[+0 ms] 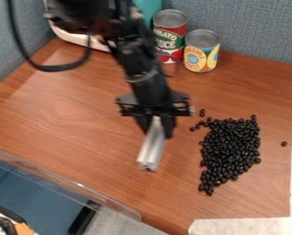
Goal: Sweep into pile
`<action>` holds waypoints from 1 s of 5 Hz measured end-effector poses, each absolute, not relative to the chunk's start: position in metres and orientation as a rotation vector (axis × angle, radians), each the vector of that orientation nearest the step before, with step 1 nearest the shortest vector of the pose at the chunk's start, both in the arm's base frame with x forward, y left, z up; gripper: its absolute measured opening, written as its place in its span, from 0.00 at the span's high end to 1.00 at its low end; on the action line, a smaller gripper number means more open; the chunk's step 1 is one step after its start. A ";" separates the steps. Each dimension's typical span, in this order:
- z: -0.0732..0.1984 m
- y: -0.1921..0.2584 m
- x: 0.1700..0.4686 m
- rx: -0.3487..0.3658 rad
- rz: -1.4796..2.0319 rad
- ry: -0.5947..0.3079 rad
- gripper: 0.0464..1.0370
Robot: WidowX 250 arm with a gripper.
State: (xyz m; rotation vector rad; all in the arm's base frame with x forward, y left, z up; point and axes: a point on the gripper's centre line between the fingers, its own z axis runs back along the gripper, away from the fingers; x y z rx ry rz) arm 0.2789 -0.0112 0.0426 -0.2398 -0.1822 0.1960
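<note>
Over the bench, we are pinching a tilted silvery bar in our hand, beside a pile of black beans; one stray bean is lying apart.

The robot arm is all black, with one thick, rounded joint at its upper part and a slimmer section below, which carries a thin greyish ring. A smooth black cable makes a wide loop beside it. The black pincer has a wide, angular crosspiece above two dark fingers.
</note>
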 end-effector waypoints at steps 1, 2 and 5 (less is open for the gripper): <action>0.032 0.019 0.279 -0.190 0.088 -0.186 0.66; 0.004 0.046 0.285 -0.172 0.043 -0.106 0.66; 0.012 0.047 0.285 -0.081 0.059 -0.047 0.31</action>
